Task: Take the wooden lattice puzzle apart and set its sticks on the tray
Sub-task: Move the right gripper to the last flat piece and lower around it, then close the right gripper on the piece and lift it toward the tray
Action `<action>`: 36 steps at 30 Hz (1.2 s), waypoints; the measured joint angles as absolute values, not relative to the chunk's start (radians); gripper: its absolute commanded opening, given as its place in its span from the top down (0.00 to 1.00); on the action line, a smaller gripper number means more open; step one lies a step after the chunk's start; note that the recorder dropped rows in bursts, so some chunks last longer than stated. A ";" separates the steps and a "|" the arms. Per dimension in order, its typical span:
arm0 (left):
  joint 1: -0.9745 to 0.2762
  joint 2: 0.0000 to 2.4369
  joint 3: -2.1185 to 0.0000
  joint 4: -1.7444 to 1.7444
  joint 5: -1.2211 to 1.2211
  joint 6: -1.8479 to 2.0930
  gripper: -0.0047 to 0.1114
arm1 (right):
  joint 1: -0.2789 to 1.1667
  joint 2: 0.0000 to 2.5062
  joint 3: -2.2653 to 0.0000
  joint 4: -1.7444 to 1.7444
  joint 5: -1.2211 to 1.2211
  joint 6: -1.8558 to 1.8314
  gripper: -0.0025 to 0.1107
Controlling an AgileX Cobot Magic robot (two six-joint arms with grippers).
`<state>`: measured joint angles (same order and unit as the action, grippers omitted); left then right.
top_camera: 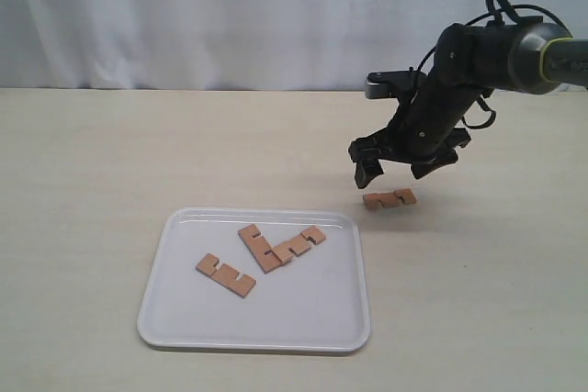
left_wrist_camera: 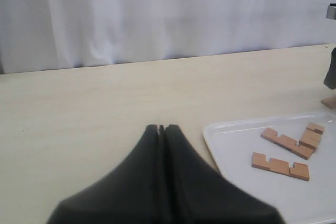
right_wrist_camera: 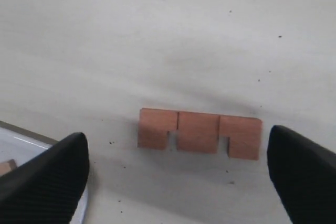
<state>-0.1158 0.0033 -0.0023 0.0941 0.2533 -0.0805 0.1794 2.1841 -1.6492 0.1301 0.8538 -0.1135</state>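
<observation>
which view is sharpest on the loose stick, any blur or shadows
Right wrist view: the stick is sharp, faint shadow beside it, open jaws dark at the edges. Left wrist view: shut jaws a dark, soft mass. Exterior view: even light, all in focus.

The right arm [top_camera: 478, 66] was mostly black and rounded, joined to a grey link [top_camera: 571, 60] that bore a thin yellow-green ring [top_camera: 548, 61]. Thin black cables [top_camera: 501, 2] looped over its upper joint, and a small silver block [top_camera: 386, 82] sat at the wrist. The right fingers [top_camera: 367, 170] were black and blocky, and close up their surface showed a fine woven texture. The left fingers [left_wrist_camera: 184, 182] were smooth matte black, broad at the base and tapering to narrow tips.
</observation>
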 measured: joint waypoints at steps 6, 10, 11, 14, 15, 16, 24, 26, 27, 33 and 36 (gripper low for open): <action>-0.116 0.003 -0.002 0.094 0.253 -0.080 0.96 | 0.188 2.222 -1.649 0.137 0.845 -0.091 0.22; -0.116 0.003 -0.002 0.094 0.253 -0.080 0.96 | 0.188 2.229 -1.649 0.083 0.822 0.006 0.22; -0.116 0.003 -0.002 0.094 0.253 -0.080 0.96 | 0.188 2.229 -1.649 0.066 0.817 0.031 0.22; -0.116 0.003 -0.002 0.094 0.253 -0.080 0.96 | 0.188 2.231 -1.649 0.030 0.813 0.077 0.22; -0.116 0.003 -0.002 0.094 0.253 -0.080 0.96 | 0.188 2.231 -1.649 0.025 0.814 0.085 0.22; -0.116 0.003 -0.002 0.094 0.253 -0.080 0.96 | 0.188 2.236 -1.649 0.022 0.813 0.089 0.22; -0.116 0.003 -0.002 0.094 0.253 -0.080 0.96 | 0.188 2.272 -1.651 0.011 0.811 0.097 0.24; -0.116 0.003 -0.002 0.094 0.253 -0.080 0.96 | 0.188 2.272 -1.651 0.011 0.811 0.097 0.29; -0.116 0.003 -0.002 0.094 0.253 -0.080 0.96 | 0.188 2.272 -1.651 0.008 0.811 0.097 0.33; -0.116 0.003 -0.002 0.094 0.253 -0.080 0.96 | 0.188 2.273 -1.653 0.000 0.811 0.109 0.64; -0.116 0.003 -0.002 0.094 0.253 -0.080 0.96 | 0.188 2.273 -1.653 0.000 0.811 0.113 0.83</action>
